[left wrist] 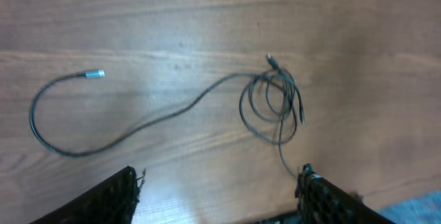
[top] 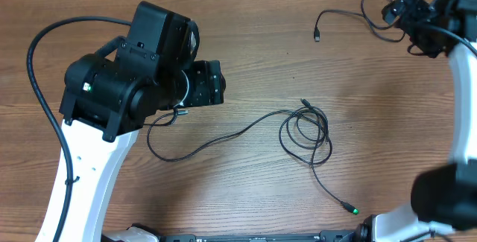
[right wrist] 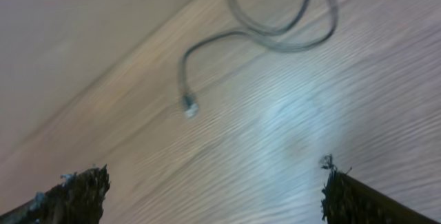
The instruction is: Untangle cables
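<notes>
One long thin black cable (top: 223, 136) lies across the middle of the table. Its silver plug (left wrist: 96, 74) lies at the left end, and the cable is knotted into a coil (top: 305, 132) on the right. A tail runs from the coil to a green-tipped plug (top: 352, 209). My left gripper (left wrist: 220, 176) hovers open above the wood, back from this cable, with nothing between its fingers. A second cable (top: 343, 13) lies at the back right; its plug (right wrist: 188, 107) and loop (right wrist: 282, 24) are ahead of my right gripper (right wrist: 215, 169), which is open and empty.
The left arm's bulky black body (top: 134, 71) hides the table beneath it beside the silver plug. Its thick black hose (top: 33, 63) arcs at the far left. The right arm (top: 466, 86) runs along the right edge. The wooden tabletop (top: 246, 48) ends at the back.
</notes>
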{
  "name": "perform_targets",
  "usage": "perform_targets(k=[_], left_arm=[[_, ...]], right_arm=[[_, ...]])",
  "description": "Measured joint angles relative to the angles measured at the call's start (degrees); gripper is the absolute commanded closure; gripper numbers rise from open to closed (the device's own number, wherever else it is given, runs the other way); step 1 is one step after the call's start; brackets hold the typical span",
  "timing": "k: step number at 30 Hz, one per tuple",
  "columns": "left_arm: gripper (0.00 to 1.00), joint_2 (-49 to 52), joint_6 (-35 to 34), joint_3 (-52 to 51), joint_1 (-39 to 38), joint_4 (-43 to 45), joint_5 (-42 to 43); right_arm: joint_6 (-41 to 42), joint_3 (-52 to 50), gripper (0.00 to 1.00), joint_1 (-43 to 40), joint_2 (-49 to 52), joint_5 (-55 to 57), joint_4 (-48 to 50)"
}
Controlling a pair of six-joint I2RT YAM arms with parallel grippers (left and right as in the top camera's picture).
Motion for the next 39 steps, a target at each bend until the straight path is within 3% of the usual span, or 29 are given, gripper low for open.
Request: perform_targets(k=[4, 15, 26, 32, 39], left_arm=[[0.11, -0.5, 0.5, 0.0, 0.0, -2.0, 1.2], [0.09, -9.9, 0.7, 0.0, 0.0, -8.3, 0.2], [0.08, -8.6, -0.2, -9.4, 0.0, -8.1, -0.7], [0.09, -7.4, -0.5, -16.0, 0.0, -3.1, -0.9], [0.02, -5.7, -0.6, -24.7, 0.0, 8.5, -1.2]], right_arm=[[0.0, 0.0, 0.00, 1.2, -6.4, -4.1, -9.3], [-0.3, -0.4, 0.00, 11.4, -12.0, -6.5, -26.1], [-0.8, -13.2, 0.00, 29.3, -12.0, -6.5, -19.5], [0.0, -20.9, 0.00, 31.6, -12.0, -6.5, -13.4], [0.8, -25.4, 0.00, 31.6, -12.0, -8.2, -8.9]])
